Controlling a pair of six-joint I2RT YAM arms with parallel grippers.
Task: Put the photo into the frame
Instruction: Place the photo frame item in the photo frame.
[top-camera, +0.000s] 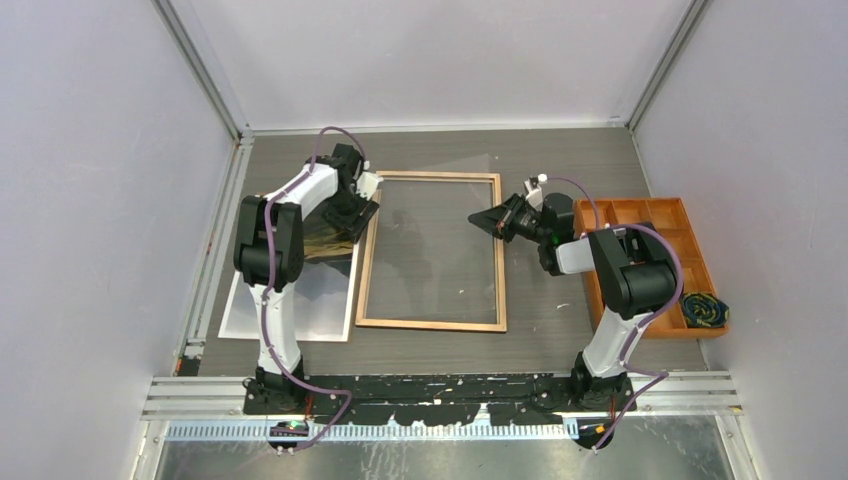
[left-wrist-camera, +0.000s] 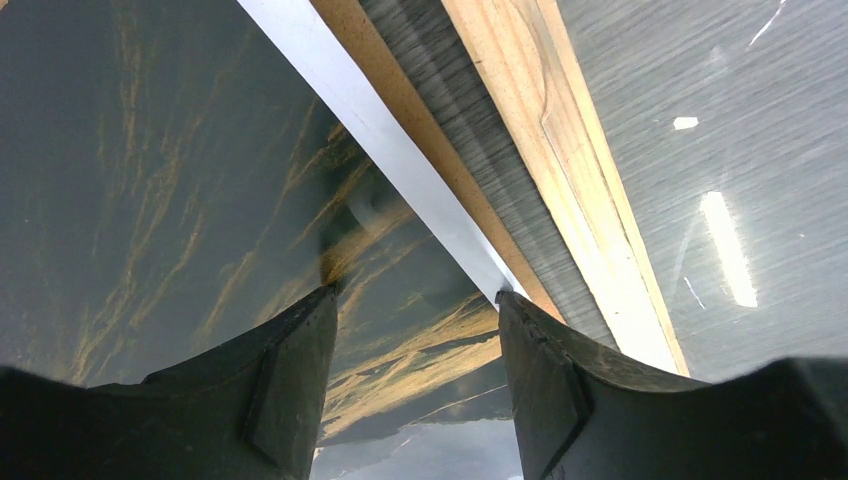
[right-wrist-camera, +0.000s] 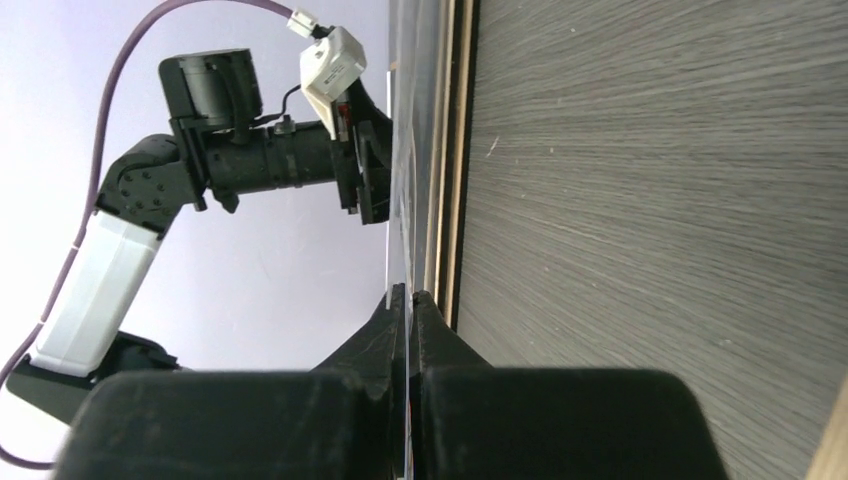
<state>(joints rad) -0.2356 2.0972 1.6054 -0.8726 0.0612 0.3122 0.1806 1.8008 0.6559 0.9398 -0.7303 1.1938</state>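
Beside frame (top-camera: 431, 323), saw glossy photo (left-wrist-camera: 150, 200): dark peaks, gold streaks, white border, partly hidden under left gripper (left-wrist-camera: 415, 297), jaws half-spread. Found right gripper (right-wrist-camera: 410, 292) clamped on clear pane (top-camera: 440, 230).

Two arms, same build. Left arm (top-camera: 270, 240): black joint housings, white shells on the long links. Right arm (top-camera: 625, 270): same, black with white shells. Left cable (top-camera: 265, 320) is thin and purple, running along the arm from base to wrist. Right cable (top-camera: 665, 255) is the same purple. Both bases are black, on a black mount rail (top-camera: 440, 385). Small green light (top-camera: 290, 428) sits below the left base. The left wrist has a white camera block (right-wrist-camera: 330, 62) and a black cylindrical motor (right-wrist-camera: 210, 85). Left claw (left-wrist-camera: 415, 300): two matte black wedge fingers (left-wrist-camera: 290, 390), edges scuffed pale. Right claw (right-wrist-camera: 410, 295): same black tapered fingers.
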